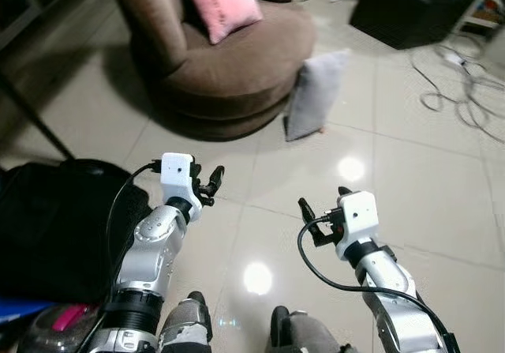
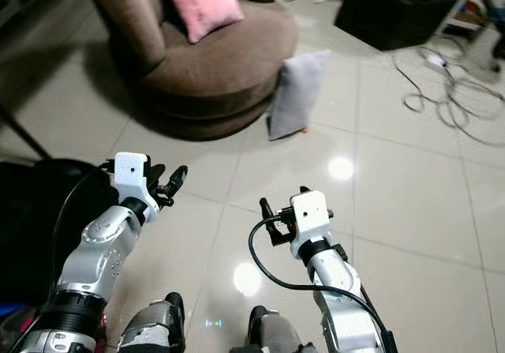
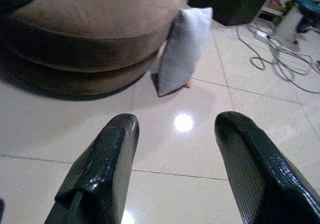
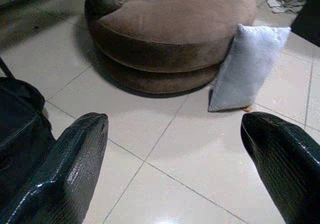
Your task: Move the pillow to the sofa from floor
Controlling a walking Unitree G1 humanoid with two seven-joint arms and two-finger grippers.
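The grey pillow (image 1: 314,94) stands on the tiled floor (image 1: 410,179), leaning against the round brown sofa (image 1: 229,69). A pink pillow (image 1: 219,4) sits on the sofa. The left gripper (image 1: 211,185) and right gripper (image 1: 323,203) hover spread wide, well apart from it.

i'm in a home living room: round brown sofa (image 1: 229,61) with a pink cushion (image 1: 221,5), glossy tiled floor (image 1: 394,179), loose cables (image 1: 461,92) trailing nearby.
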